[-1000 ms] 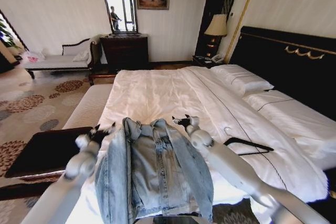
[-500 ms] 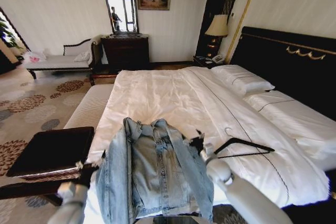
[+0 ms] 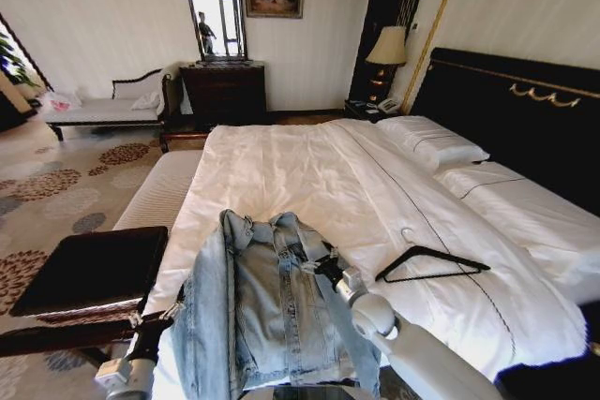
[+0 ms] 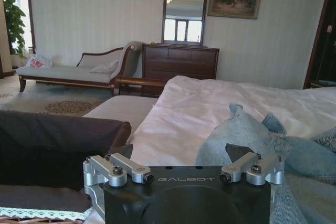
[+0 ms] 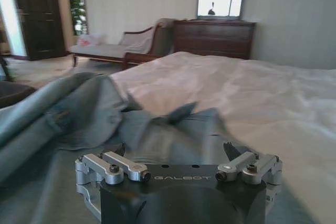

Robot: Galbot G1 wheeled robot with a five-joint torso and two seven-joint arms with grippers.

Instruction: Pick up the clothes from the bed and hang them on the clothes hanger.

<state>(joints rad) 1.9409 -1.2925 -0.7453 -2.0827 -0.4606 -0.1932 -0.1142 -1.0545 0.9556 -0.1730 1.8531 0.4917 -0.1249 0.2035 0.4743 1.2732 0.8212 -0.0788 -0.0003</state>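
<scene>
The faded-blue denim jacket, the clothes (image 3: 272,311), lies spread collar-up on the foot of the bed (image 3: 281,170), which has white sheets. My right gripper (image 3: 316,263) hovers low over the jacket's front, right of the button line, fingers open; its wrist view has the denim (image 5: 94,114) right under the open gripper (image 5: 176,150). My left gripper (image 3: 167,314) is open and sits low beside the jacket's left sleeve at the bed's edge, with the jacket (image 4: 247,135) just ahead of the gripper (image 4: 178,153). The black clothes hanger (image 3: 431,263) rests on the sheet to the jacket's right.
A dark-lined wicker basket stands left of the bed's foot, with a white cushioned bench (image 3: 159,194) beyond it. A chaise lounge (image 3: 108,110), a dresser with mirror (image 3: 223,91) and a lamp (image 3: 386,46) line the far wall. Pillows (image 3: 431,147) lie by the black headboard.
Both arms have come down. The right gripper moved left and down over the jacket's front. The left gripper dropped beside the jacket's left edge.
</scene>
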